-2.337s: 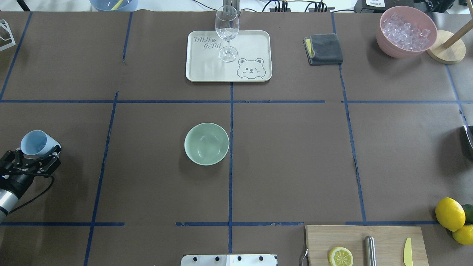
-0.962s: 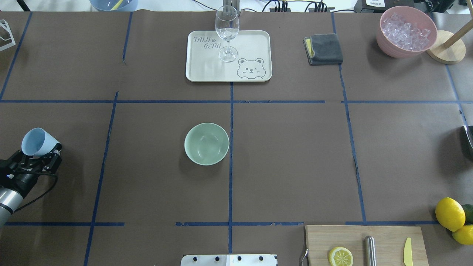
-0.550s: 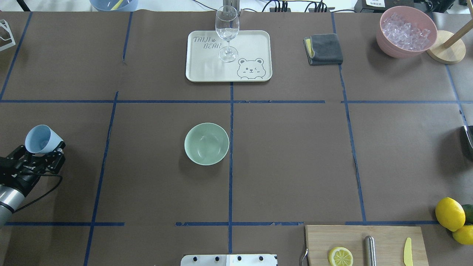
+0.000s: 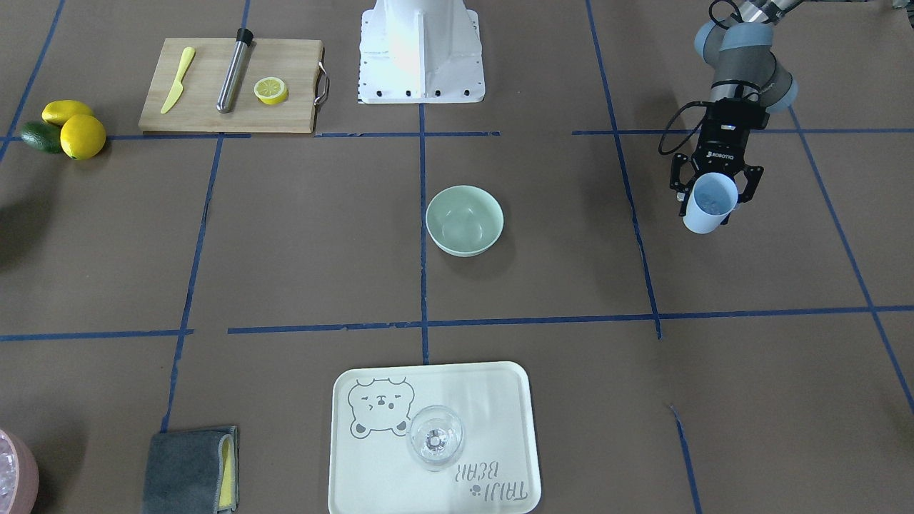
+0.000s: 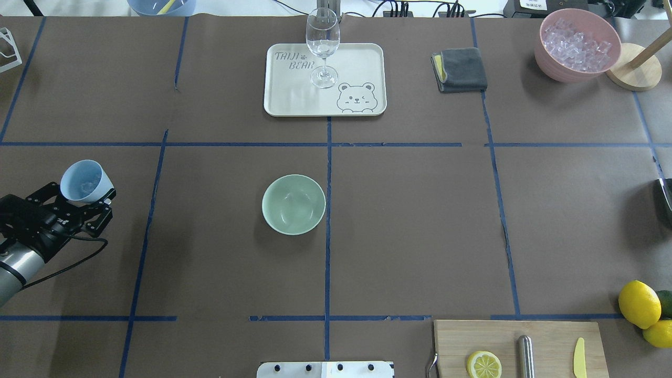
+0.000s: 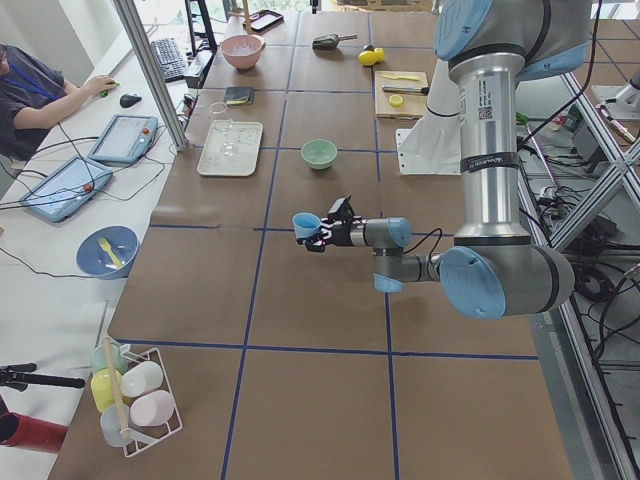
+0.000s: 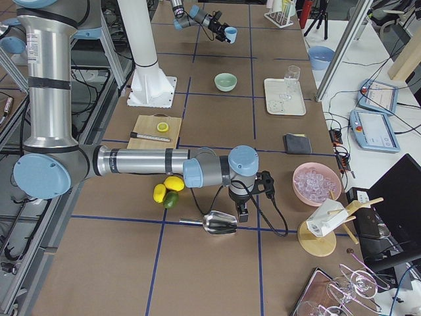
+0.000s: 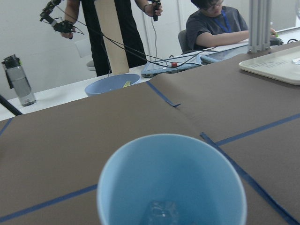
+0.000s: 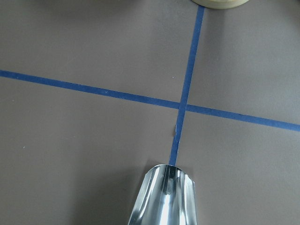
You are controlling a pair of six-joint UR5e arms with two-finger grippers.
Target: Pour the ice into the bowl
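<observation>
Bowl [image 5: 293, 204] at the middle of the counter [image 5: 420, 220]. Well left of the bowl and raised above the counter, a cup [image 5: 84, 181] gripped in the left hand [image 5: 81, 193], ice [image 8: 161, 213] in the cup's bottom. Straight beyond the bowl, a tray [image 5: 362, 58] with a glass [image 5: 322, 42] on it. Beyond the bowl and to its right, a cloth [image 5: 462, 70]. On the robot's side of the bowl and to its right, a board [image 5: 551, 341] with a lemon half [image 5: 484, 364] on it.

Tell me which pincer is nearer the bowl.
Left. The left pincer, holding the cup, is out to the bowl's left. The right pincer is much farther off on the bowl's right, beside the scoop.
</observation>
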